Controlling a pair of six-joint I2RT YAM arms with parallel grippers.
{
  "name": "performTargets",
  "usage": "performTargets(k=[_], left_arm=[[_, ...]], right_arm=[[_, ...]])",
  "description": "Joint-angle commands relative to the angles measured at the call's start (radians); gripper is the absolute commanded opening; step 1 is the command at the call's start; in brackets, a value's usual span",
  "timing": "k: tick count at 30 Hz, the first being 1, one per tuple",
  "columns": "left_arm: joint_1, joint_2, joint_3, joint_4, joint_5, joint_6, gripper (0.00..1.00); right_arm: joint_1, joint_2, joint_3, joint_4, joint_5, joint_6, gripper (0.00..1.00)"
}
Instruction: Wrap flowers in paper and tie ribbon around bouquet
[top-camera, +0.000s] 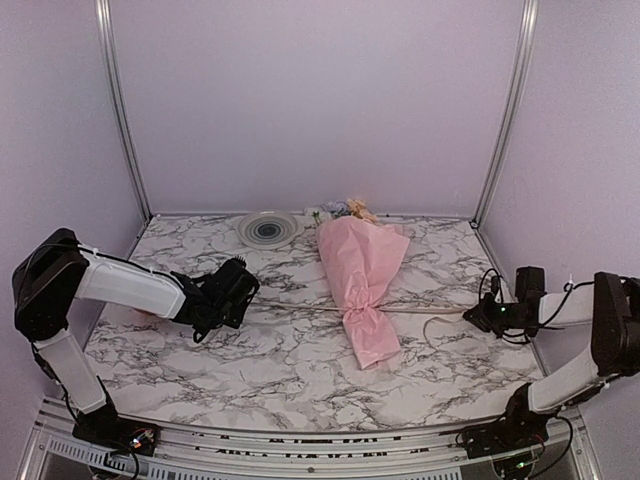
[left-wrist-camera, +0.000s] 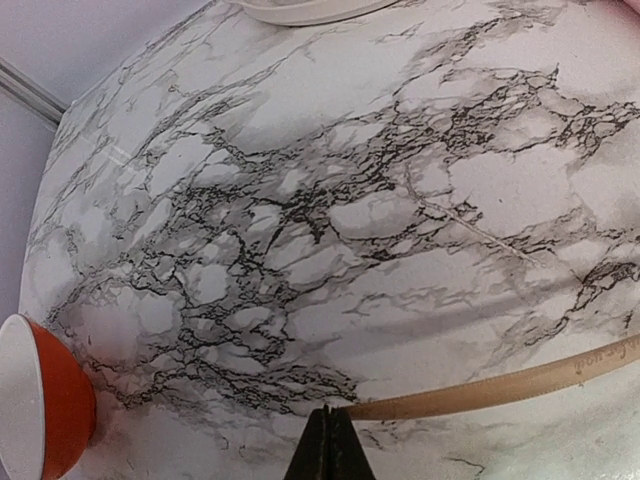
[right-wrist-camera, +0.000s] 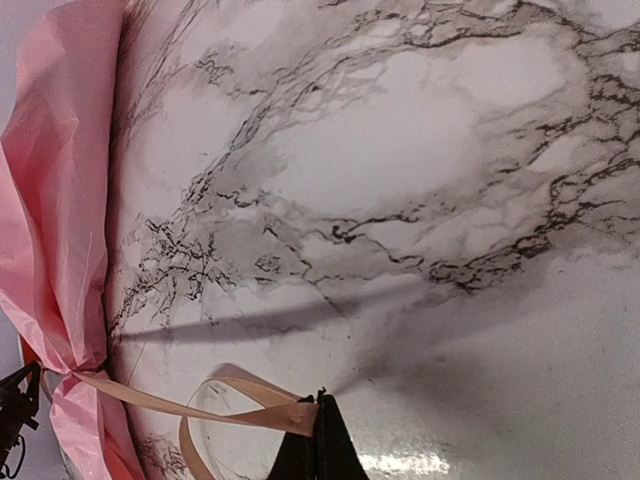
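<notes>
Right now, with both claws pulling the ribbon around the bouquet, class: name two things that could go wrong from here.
1. The left claw and right claw each pinch the ribbon only at their fingertips; it may slip free.
2. The ribbon cinches the bouquet at its narrow waist; harder pulling might tear the pink paper or drag the bundle sideways.

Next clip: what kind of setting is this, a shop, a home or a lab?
Most likely a lab recording booth, not a shop or home: plain lilac walls framed by aluminium posts, a marble-patterned table filling the floor of the enclosure, and a left arm and right arm bolted at its near edge.
</notes>
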Motion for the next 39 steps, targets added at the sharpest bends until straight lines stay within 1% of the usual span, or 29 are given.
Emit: performTargets(k=[1,7,19,26,28,30,32,33,35,39], left_arm=[[0.069,-0.037,-0.029,-0.135,-0.109,-0.065,0.00],[0.088,-0.033,-0.023,-0.146,-0.108,-0.077,0.00],[0.103,-0.035,-0.023,-0.153,-0.101,-0.088,0.00],[0.096,-0.051,-0.026,-0.140,-0.069,-0.065,0.00],[0.062,-0.079,-0.006,-0.119,-0.046,-0.039,0.00],[0.007,-0.107,0.033,-0.062,-0.012,0.014,0.00],[-0.058,-0.121,0.088,-0.025,-0.022,0.068,0.00],[-0.075,-0.126,0.115,-0.019,-0.030,0.083,0.00],[-0.087,-0.145,0.151,-0.006,-0.049,0.093,0.00],[-0.091,-0.198,0.161,0.073,-0.115,0.141,0.00]], right_arm=[[-0.081,-0.018,0.005,0.040,0.061,0.021,0.00],[-0.120,0.021,0.013,0.048,0.034,0.012,0.00],[-0.181,0.052,0.024,0.013,0.005,-0.043,0.00],[-0.185,0.045,0.023,0.020,-0.027,-0.049,0.00],[-0.151,0.007,0.029,0.014,-0.033,-0.046,0.00],[-0.055,-0.033,0.075,-0.054,0.039,-0.068,0.00],[0.041,-0.073,0.117,-0.087,0.075,-0.069,0.00],[0.061,-0.091,0.128,-0.088,0.082,-0.055,0.00],[0.093,-0.129,0.150,-0.095,0.090,-0.032,0.00],[0.182,-0.154,0.224,-0.160,0.124,-0.045,0.00]])
